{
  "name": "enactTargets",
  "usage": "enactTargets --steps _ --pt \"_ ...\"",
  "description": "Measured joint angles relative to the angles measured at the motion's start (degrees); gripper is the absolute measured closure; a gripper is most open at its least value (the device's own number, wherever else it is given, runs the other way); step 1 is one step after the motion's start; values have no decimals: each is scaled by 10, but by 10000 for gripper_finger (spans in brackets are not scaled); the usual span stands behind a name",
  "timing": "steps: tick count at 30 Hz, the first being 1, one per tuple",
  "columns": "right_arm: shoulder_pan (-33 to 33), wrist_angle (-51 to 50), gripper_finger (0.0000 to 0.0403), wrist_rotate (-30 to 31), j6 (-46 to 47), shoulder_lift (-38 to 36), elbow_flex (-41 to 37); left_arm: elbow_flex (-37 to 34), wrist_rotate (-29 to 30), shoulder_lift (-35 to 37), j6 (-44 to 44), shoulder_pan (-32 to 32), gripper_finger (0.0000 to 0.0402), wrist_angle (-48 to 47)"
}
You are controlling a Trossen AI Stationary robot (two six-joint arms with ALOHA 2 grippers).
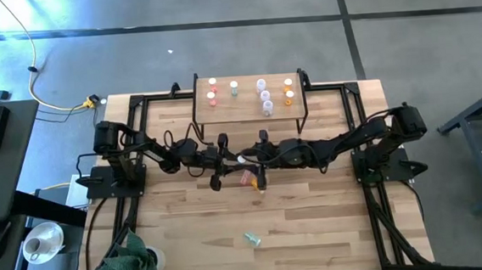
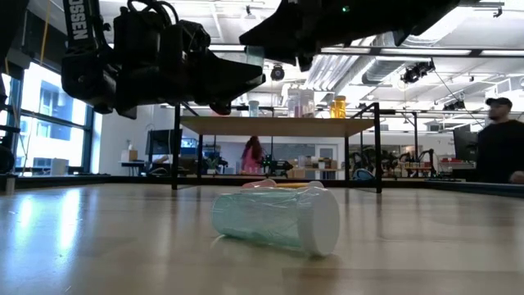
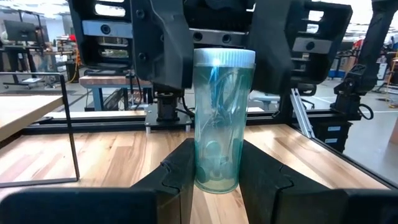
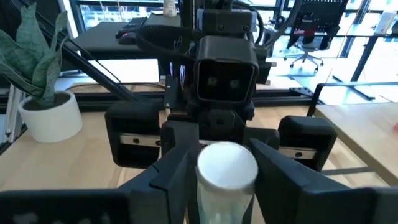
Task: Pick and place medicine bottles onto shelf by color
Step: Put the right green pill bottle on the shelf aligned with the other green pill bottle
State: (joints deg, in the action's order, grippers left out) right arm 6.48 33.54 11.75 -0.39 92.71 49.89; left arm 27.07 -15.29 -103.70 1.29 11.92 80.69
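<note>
The left gripper [image 3: 214, 180] and the right gripper [image 4: 227, 168] meet nose to nose over the middle of the table [image 1: 332, 222], off the wood. The left gripper's jaws are partly closed on the lower half of a green bottle [image 3: 217, 118]. Its white cap points up, between the right gripper's fingers. The right gripper flanks the cap closely on both sides. Whether it has actually closed on the cap cannot be told.

Just toward 6 o'clock of the meeting point, a pink bottle [image 1: 248, 177] lies on the table under the grippers. Farther toward 6 o'clock, near the front edge, a second green bottle [image 2: 278, 221] lies on its side, well apart from both arms. Bare wood stretches from it toward 3 and 9 o'clock.

The shelf [image 1: 248, 113] stands at the 12 o'clock edge. On it, red bottles [image 1: 212, 91] stand toward 9 o'clock and orange bottles [image 1: 289, 91] toward 3 o'clock. Pale bottles [image 1: 264, 95] stand between them. The strip of shelf top nearest the grippers is bare.

A plant [image 1: 131, 260] sits at the 7 o'clock corner.
</note>
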Motion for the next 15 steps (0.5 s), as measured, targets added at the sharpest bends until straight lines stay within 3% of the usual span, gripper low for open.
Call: enactTargets --steps 5,15 --pt "0 -9 277 0 1 0 0 0 -1 0 0 0 313 0" --pt "0 -38 279 0 4 -12 0 0 1 0 0 0 313 0"
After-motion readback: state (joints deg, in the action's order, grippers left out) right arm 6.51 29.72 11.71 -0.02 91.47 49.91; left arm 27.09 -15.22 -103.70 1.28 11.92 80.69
